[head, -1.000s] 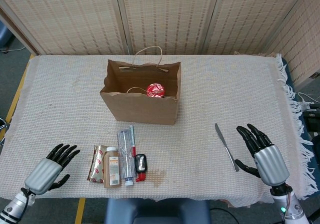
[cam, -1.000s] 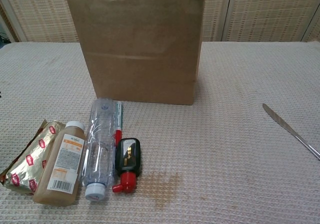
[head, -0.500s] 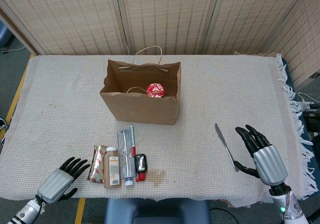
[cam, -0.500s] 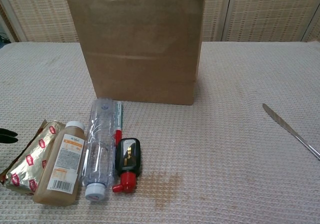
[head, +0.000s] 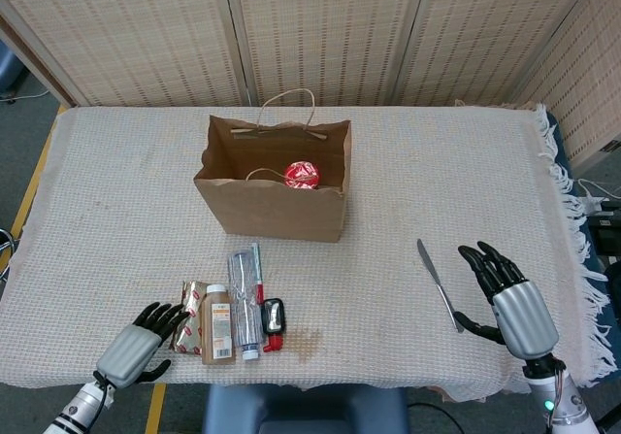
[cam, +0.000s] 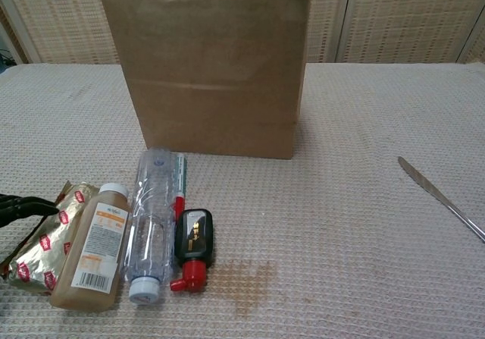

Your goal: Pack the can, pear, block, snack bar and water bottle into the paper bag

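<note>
Woven cream cloth covers the surface (head: 437, 191) in the head view. On it an upright brown paper bag (head: 275, 183) holds the red-topped can (head: 301, 174). Nearer lie the foil-wrapped snack bar (head: 188, 315), a brown juice bottle (head: 217, 324) and the clear plastic water bottle (head: 245, 303), side by side. Left hand (head: 138, 344) is spread, empty, fingertips just beside the bar. Right hand (head: 506, 292) is spread, empty, near a metal knife (head: 439, 284).

Chest view: left fingertips (cam: 23, 205) reach the bar (cam: 42, 237); the bag (cam: 208, 70) stands behind the water bottle (cam: 148, 221).
</note>
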Robot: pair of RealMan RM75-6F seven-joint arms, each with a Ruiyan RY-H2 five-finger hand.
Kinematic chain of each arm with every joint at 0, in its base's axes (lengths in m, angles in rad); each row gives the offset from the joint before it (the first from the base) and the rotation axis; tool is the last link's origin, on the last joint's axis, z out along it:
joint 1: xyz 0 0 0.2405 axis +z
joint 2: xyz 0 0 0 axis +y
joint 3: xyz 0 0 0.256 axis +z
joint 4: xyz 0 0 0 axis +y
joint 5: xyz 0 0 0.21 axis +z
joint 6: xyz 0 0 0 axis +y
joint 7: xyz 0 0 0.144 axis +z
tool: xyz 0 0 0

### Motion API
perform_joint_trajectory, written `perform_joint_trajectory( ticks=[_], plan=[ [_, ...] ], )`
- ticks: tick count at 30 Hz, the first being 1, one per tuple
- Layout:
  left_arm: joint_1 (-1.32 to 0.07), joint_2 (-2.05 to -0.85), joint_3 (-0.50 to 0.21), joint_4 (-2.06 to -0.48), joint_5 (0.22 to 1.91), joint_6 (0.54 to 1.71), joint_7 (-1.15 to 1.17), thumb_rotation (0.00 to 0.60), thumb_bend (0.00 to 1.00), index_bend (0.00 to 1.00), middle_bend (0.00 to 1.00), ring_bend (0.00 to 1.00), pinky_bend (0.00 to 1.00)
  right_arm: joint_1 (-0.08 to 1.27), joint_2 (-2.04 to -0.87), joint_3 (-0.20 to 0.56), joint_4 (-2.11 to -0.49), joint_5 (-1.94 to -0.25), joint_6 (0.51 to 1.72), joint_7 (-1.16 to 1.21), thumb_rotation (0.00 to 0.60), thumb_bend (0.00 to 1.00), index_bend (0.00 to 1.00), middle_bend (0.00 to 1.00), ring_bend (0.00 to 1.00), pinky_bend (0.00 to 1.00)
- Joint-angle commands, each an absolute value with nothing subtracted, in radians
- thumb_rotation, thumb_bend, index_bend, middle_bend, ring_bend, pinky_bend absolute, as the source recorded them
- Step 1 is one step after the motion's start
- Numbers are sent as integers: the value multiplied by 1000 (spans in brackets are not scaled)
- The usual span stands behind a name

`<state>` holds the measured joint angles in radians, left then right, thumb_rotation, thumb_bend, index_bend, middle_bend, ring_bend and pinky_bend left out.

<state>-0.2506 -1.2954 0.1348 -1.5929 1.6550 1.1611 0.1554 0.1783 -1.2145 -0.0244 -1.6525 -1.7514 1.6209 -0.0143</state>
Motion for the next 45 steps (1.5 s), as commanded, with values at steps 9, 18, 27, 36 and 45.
perform_joint_trajectory(
  ticks=[9,18,27,36,45],
  plan=[
    [-269,-1396,80,-1576,1525,1098,246,600,341,0,0,0,40,171,-1213,-14,-1658,-1752,1611,-6,600,37,0,128,60,227],
    [-267,-1457,56,-1550,1485,1123,278,600,390,2,0,6,107,167,-1213,-8,-1662,-1748,1600,5,600,37,0,128,59,227],
    [-243,-1546,29,-1459,1478,1208,280,600,644,643,619,640,778,162,-1209,-2,-1672,-1753,1600,12,600,36,0,128,59,227],
    [-247,-1512,-111,-1521,1429,1324,180,600,670,733,715,724,829,159,-1208,3,-1672,-1754,1597,14,600,36,0,128,59,227],
    [-257,-1410,-385,-1733,1215,1417,55,600,673,732,716,724,829,156,-1207,6,-1670,-1753,1594,23,600,37,0,128,59,227]
  ],
)
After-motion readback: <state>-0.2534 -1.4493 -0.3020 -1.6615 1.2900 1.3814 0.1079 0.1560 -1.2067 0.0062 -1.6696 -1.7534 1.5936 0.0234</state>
